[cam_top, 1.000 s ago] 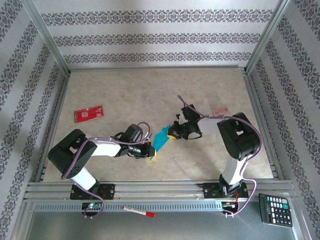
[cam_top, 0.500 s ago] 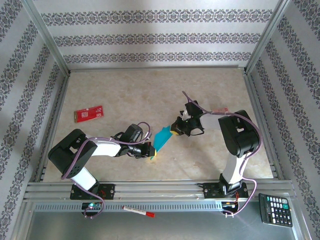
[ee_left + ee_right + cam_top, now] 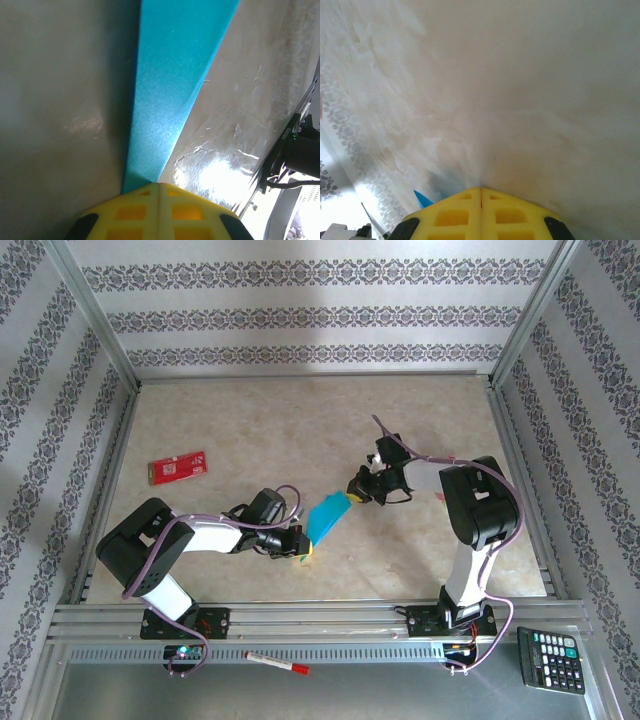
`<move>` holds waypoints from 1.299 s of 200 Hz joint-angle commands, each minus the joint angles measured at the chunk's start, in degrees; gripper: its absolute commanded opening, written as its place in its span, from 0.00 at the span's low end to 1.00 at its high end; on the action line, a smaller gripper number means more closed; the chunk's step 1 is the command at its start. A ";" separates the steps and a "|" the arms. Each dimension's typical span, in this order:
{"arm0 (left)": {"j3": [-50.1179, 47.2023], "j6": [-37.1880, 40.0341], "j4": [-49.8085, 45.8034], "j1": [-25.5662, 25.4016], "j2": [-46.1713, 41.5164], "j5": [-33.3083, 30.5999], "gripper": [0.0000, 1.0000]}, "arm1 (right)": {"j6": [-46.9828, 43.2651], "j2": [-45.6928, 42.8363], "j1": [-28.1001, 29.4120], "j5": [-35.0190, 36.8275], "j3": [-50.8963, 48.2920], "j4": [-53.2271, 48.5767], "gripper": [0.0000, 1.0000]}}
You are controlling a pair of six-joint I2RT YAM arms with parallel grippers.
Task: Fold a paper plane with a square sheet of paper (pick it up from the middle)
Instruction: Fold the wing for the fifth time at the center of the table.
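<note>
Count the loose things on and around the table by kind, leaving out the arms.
Teal paper: 1
Red card: 1
Pen: 1
Calculator: 1
Pink card: 1
Total: 5. The pink card behind the right arm is partly hidden.

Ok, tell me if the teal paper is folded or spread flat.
Folded: the paper is a narrow wedge, not a square, and its tapered end runs into the shut left fingers.
</note>
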 commanded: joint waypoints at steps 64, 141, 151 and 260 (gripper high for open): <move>4.42 -1.53 -10.61 5.05 -12.45 -3.19 0.39 | -8.61 -18.35 5.32 21.83 -3.87 -7.56 0.22; 3.13 2.41 -19.18 26.11 -20.71 -7.27 0.49 | 2.70 -13.22 33.46 52.50 5.19 -21.55 0.78; 3.06 2.71 -18.68 26.27 -20.83 -7.26 0.50 | 3.48 -10.34 35.49 54.29 7.44 -22.89 0.81; 0.91 4.52 -18.75 26.33 -21.73 -5.49 0.54 | 4.84 -0.41 40.62 62.58 16.46 -32.69 0.80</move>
